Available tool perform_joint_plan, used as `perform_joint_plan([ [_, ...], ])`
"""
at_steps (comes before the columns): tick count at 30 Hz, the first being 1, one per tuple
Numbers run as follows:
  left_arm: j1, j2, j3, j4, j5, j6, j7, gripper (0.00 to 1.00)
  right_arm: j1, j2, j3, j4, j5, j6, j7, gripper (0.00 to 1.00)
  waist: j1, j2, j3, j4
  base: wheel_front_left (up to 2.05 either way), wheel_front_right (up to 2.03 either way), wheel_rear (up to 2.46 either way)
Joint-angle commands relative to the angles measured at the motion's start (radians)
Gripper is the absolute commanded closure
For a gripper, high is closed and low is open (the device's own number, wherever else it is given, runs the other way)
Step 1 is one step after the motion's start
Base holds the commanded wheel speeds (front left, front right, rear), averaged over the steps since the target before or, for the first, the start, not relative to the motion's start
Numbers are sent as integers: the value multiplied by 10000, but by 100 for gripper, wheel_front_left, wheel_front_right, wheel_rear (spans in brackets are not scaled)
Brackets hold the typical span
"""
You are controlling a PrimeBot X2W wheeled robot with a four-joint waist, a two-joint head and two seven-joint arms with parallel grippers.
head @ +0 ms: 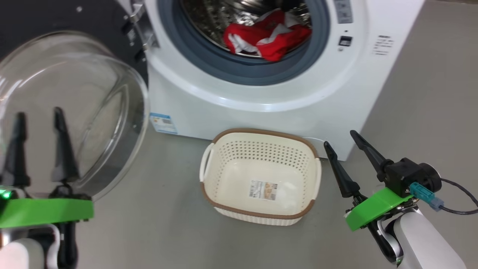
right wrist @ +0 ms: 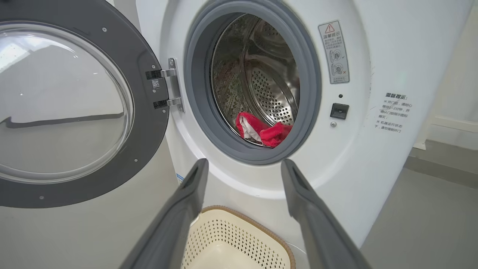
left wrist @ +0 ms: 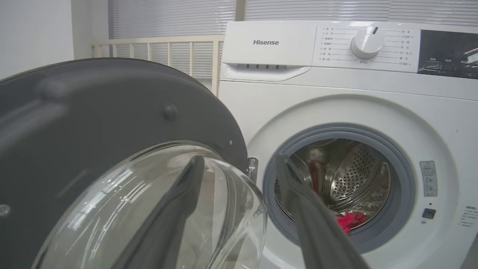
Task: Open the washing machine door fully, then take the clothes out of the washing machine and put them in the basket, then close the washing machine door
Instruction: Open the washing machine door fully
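Washing machine door cut off at left; label print unreadable.

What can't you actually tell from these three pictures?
- Number of clothes: head view, bunched in one red heap, and the drum is cut off by the top edge.
- Basket label print: head view, too small to read.
- Washing machine door as a whole: head view, cut off by the left edge.
- Most of the basket: right wrist view, cut off by the bottom edge and partly behind the right gripper.
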Motion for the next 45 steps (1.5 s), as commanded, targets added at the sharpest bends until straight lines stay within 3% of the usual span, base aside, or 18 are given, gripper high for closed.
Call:
perform_joint_plan([
  [1, -36, 278, 259, -327, -7, -72, 58, 0, 111, 35, 112, -282, -77, 48, -92, 0, -1, -1, -184, -367, 0, 0, 0],
  [15, 437, 175, -854, 147, -713, -945, 196, 0, 649, 207, -473, -1311, -368, 48, -92, 0, -1, -1, -568, -1976, 0, 0, 0],
  [32, 1623, 330, -696, 650, -639, -964, -757, 0, 1258, 358, -995, -2347, -573, 48, -92, 0, -1, -1, -809, -3345, 0, 0, 0],
  [45, 2489, 198, -862, 1478, -331, -1036, -1050, 0, 1963, 211, -996, -2588, -269, 48, -92, 0, -1, -1, -1181, -3743, 0, 0, 0],
])
